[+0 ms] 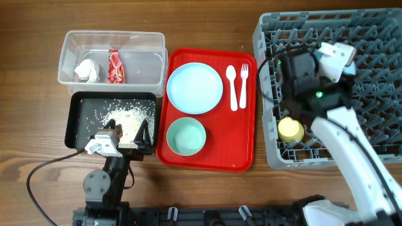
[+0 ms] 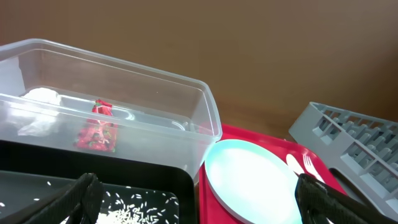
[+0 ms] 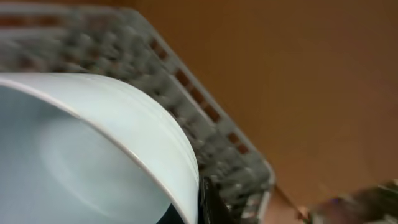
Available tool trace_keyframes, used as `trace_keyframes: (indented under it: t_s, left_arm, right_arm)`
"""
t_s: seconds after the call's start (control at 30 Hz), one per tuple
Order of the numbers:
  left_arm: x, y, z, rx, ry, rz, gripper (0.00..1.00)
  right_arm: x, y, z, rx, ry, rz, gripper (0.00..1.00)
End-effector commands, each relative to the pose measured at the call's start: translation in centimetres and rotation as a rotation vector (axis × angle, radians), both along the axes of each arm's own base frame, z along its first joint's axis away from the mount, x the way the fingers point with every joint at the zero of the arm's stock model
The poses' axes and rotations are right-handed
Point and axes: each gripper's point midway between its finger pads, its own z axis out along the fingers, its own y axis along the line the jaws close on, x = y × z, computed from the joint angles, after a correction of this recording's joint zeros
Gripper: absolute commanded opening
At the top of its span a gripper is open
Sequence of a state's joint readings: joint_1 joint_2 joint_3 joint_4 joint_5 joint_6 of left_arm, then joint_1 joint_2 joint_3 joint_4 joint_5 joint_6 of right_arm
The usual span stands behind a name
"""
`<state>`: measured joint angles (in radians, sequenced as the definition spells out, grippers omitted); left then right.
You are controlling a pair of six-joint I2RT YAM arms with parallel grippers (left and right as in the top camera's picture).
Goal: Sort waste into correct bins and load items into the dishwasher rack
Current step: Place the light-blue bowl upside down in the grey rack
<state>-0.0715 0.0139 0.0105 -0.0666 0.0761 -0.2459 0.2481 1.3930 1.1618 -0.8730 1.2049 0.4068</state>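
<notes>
My right gripper [image 1: 328,58] is shut on the rim of the light blue bowl [image 1: 341,56] and holds it tilted over the grey dishwasher rack [image 1: 377,135]. The bowl fills the lower left of the right wrist view [image 3: 93,155]. A yellow cup [image 1: 290,130] sits in the rack. My left gripper [image 1: 129,134] is open and empty above the rice scraps [image 1: 125,117] in the black tray [image 1: 80,100]. The napkin [image 1: 86,70] and red wrapper [image 1: 115,66] lie in the clear tub [image 1: 151,39]. The blue plate [image 1: 195,88], green bowl [image 1: 186,136], spoon [image 1: 232,85] and fork [image 1: 244,85] lie on the red tray.
The red serving tray [image 1: 248,141] lies between the black tray and the rack. In the left wrist view the clear tub [image 2: 205,106] stands ahead, with the plate [image 2: 249,174] and the rack's corner [image 2: 354,137] to the right. Bare wood table lies at the left and far side.
</notes>
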Motion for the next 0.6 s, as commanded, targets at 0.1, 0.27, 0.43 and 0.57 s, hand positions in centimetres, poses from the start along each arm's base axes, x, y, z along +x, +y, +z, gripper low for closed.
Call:
trace_keyframes:
  t_s: [0.1, 0.27, 0.43, 0.57]
  left_arm:
    - [0.0, 0.1, -0.2, -0.005, 0.002, 0.006, 1.00]
    - [0.0, 0.1, -0.2, -0.005, 0.002, 0.006, 1.00]
    - [0.0, 0.1, -0.2, -0.005, 0.002, 0.006, 1.00]
    - [0.0, 0.1, -0.2, -0.005, 0.002, 0.006, 1.00]
  right_arm:
    - [0.5, -5.0, -4.3, 0.023, 0.114, -0.151, 0.04]
    - [2.8, -5.2, -6.3, -0.043, 0.258, -0.100, 0.04]
    - [3.7, -5.7, -7.6, -0.161, 0.377, -0.115, 0.04]
    - [3.7, -6.1, -8.0, -0.232, 0.415, -0.151, 0.04]
